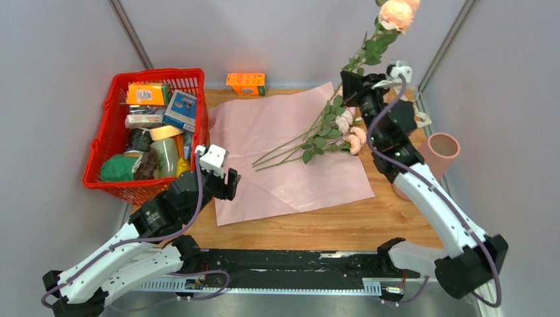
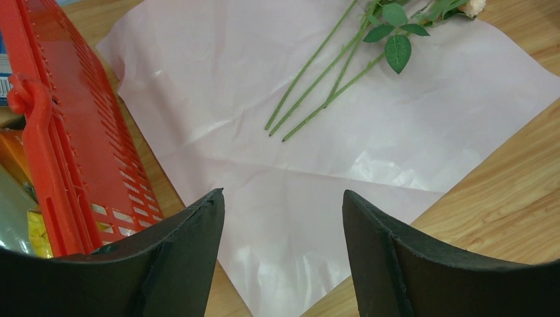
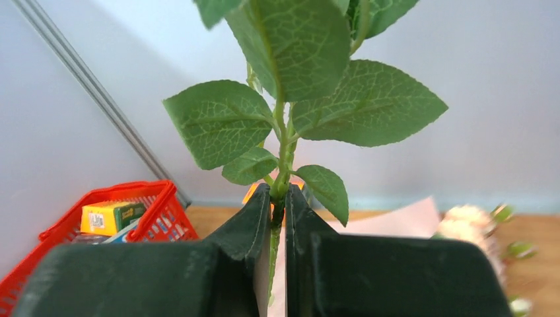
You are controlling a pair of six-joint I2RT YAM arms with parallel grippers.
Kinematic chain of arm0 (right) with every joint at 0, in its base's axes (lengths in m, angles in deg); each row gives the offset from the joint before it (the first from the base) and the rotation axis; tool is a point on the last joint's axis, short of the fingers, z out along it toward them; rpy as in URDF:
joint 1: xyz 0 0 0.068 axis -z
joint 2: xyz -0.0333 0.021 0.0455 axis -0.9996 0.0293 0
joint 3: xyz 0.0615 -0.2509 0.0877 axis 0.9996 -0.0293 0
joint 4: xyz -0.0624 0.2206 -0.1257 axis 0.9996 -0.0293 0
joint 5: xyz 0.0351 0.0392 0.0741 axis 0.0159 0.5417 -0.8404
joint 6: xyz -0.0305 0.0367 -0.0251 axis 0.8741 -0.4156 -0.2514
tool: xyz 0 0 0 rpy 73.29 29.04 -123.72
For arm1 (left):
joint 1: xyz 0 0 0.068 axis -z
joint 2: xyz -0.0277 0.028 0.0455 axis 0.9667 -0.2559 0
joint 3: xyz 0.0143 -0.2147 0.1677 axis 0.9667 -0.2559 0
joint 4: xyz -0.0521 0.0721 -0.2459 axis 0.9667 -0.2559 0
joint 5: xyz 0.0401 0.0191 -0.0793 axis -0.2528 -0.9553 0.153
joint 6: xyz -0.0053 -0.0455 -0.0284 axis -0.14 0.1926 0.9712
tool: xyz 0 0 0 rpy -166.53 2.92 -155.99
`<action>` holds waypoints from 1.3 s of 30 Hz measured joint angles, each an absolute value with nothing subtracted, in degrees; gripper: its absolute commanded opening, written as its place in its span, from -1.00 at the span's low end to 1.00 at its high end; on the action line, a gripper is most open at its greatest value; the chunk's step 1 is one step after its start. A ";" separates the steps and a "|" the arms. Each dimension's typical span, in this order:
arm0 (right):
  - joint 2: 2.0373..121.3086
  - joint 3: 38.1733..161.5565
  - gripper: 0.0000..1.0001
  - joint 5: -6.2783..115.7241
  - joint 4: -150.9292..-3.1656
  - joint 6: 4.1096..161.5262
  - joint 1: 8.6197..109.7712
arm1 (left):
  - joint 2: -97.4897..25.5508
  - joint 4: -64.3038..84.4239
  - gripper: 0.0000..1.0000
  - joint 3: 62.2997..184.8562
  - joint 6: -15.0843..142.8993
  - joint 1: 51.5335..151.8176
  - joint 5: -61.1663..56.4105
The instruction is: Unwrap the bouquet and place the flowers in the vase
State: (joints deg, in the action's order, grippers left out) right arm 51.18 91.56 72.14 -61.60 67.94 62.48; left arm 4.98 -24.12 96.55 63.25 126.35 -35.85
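Pink paper [image 1: 264, 132] lies flat on the desk [image 1: 343, 224] under the flowers [image 1: 317, 135] in the top view, and the right jaws hold one rose [image 1: 395, 14] aloft near the vase [image 1: 441, 153], which the arm [image 1: 436, 198] could topple while swinging that long stem [image 1: 370, 49] over. Left wrist: left jaws gape empty, loose stems [image 2: 317, 79] well ahead. Right wrist: right jaws pinch the rose's stem [image 3: 284, 165] below its leaves [image 3: 363, 105]; it may twist.

The left arm lies low on the near left, and its left gripper [image 1: 230, 183] has the jaws wide apart, holding nothing. The right arm reaches up far right; the right gripper [image 1: 351, 82] pinches one flower stem [image 3: 285, 150].
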 measured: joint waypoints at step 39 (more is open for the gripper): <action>32.36 95.04 -1.00 91.12 -66.71 118.63 83.66 | 4.98 -24.07 0.53 96.55 63.05 126.35 -34.06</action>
